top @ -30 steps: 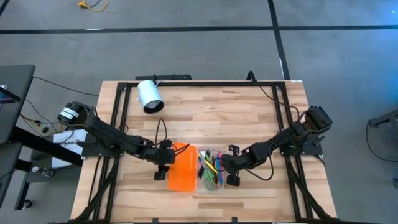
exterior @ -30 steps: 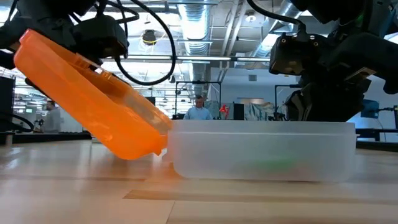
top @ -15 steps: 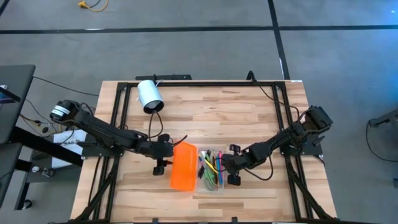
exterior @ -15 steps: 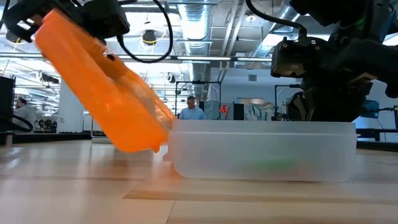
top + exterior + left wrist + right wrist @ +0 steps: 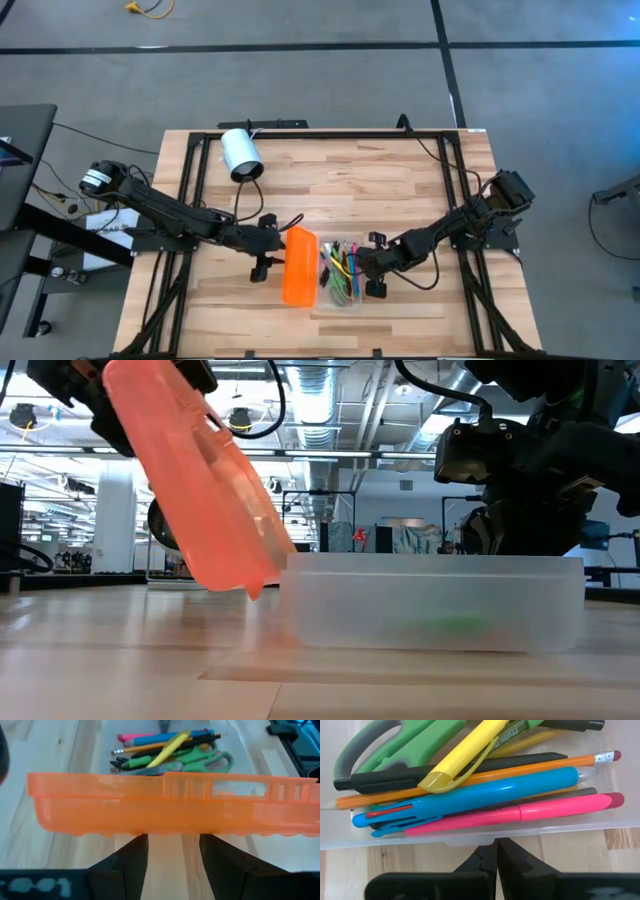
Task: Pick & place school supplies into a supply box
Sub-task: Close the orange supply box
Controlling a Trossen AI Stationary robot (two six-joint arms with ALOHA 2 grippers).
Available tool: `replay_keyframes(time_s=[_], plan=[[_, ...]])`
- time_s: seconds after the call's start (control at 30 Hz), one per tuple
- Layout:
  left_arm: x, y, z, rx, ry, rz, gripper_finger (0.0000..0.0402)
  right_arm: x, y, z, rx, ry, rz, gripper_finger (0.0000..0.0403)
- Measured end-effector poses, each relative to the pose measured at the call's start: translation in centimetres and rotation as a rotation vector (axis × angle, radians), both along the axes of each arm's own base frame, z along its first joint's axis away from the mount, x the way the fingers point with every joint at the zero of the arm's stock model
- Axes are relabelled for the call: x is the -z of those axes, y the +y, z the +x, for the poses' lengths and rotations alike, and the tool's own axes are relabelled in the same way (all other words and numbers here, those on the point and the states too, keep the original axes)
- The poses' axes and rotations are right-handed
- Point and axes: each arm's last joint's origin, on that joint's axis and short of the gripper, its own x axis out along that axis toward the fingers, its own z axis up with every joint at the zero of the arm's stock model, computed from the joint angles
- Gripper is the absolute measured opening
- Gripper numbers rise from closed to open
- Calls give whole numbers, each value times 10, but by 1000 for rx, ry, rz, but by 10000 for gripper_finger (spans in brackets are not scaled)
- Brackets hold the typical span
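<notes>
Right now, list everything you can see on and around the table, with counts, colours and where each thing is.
box: one, clear, table front centre.
lid: one, orange, tilted up at the box's left side.
pens and pencils: several, pink, blue, yellow, orange, black, inside the box.
scissors: one pair, green handles, inside the box.
cylinder: one, white, table back left.
table: one, light wood.
left hand: open, at the lid.
right hand: shut, at the box's right side.
</notes>
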Motion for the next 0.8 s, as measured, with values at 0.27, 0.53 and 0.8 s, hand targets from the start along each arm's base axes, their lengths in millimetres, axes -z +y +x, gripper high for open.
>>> replay_keyframes(time_s=[0.27, 0.53, 0.8], plan=[[-5, 0, 4, -22, -70, 6, 169, 0, 0, 0, -2, -1, -1, 0], [-12, 5, 10, -53, -155, -2, 169, -1, -5, 4, 18, -17, 6, 0], [-11, 4, 10, -21, -148, -26, 169, -3, -14, 12, 50, -63, 23, 0]])
